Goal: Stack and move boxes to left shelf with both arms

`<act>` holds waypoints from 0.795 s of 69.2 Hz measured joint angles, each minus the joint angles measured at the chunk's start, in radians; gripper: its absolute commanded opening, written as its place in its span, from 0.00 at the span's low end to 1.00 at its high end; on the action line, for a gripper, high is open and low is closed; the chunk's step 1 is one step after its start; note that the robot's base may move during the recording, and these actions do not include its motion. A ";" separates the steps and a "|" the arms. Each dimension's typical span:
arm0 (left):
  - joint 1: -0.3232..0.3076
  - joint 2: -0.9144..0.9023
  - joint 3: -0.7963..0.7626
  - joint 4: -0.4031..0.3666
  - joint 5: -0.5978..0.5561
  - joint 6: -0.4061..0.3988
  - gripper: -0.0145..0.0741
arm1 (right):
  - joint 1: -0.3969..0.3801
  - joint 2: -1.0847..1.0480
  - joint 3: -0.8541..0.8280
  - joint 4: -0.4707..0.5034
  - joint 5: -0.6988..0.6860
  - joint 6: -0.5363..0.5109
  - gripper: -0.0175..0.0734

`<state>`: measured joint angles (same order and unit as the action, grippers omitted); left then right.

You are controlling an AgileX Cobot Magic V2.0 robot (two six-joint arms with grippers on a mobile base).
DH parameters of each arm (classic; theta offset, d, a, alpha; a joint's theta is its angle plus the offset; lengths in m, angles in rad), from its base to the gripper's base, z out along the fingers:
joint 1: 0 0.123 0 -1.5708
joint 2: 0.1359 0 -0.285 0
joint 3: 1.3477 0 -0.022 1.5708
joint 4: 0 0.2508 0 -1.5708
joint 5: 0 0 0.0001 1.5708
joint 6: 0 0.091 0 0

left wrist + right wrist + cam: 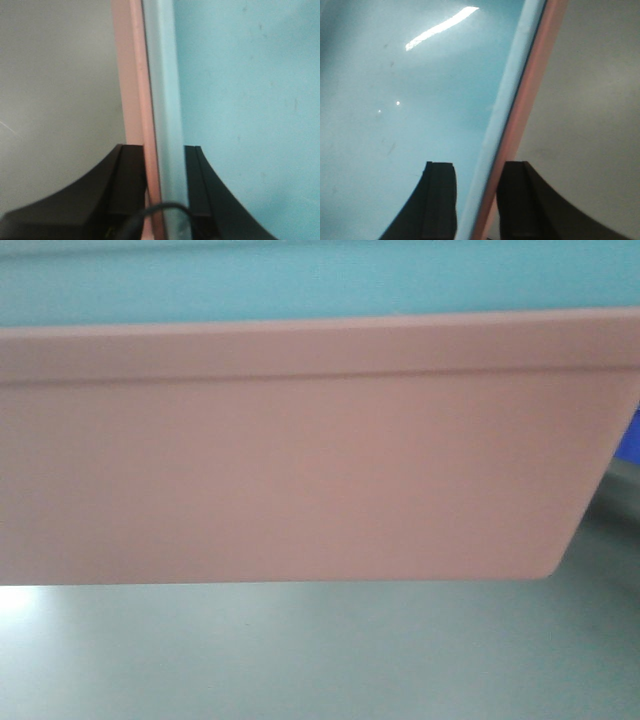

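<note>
The salmon pink box (300, 460) fills most of the front view, held close to the camera above a grey surface. The light blue box (300, 280) sits nested inside it, its rim showing above the pink rim. In the left wrist view my left gripper (162, 150) is shut on the doubled wall, one finger outside the pink box (132, 75) and one inside the blue box (240, 100). My right gripper (477, 167) is shut the same way on the opposite wall, across the blue box (395, 125) and the pink box (535, 85). The left shelf is out of view.
A grey, softly reflective surface (300, 660) lies below the boxes. A sliver of something dark blue (630, 435) shows at the right edge, past the pink box's corner.
</note>
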<state>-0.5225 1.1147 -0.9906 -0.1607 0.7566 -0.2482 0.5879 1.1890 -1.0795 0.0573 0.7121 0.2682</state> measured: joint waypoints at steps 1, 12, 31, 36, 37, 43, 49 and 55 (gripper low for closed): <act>0.000 0.000 0.000 0.000 0.000 0.000 0.16 | 0.000 0.000 0.000 0.000 0.000 0.000 0.25; 0.000 0.000 0.000 0.000 0.000 0.000 0.16 | 0.000 0.000 0.000 0.000 0.000 0.000 0.25; 0.000 0.000 0.000 0.000 0.000 0.000 0.16 | 0.000 0.000 0.000 0.000 0.000 0.000 0.25; 0.000 0.000 0.000 0.000 0.000 0.000 0.16 | 0.000 0.000 0.000 0.000 0.000 0.000 0.25; 0.000 0.000 0.000 0.000 0.000 0.000 0.16 | 0.000 0.000 0.000 0.000 0.000 0.000 0.25; 0.000 0.000 0.000 0.000 0.000 0.000 0.16 | 0.000 0.000 0.000 0.000 0.000 0.000 0.25; 0.000 0.000 0.000 0.000 0.000 0.000 0.16 | 0.000 0.000 0.000 0.000 0.000 0.000 0.25; 0.000 0.000 0.000 0.000 0.000 0.000 0.16 | 0.000 0.000 0.000 0.000 0.000 0.000 0.25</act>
<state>-0.5225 1.1147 -0.9906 -0.1612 0.7566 -0.2482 0.5879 1.1890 -1.0795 0.0573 0.7121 0.2682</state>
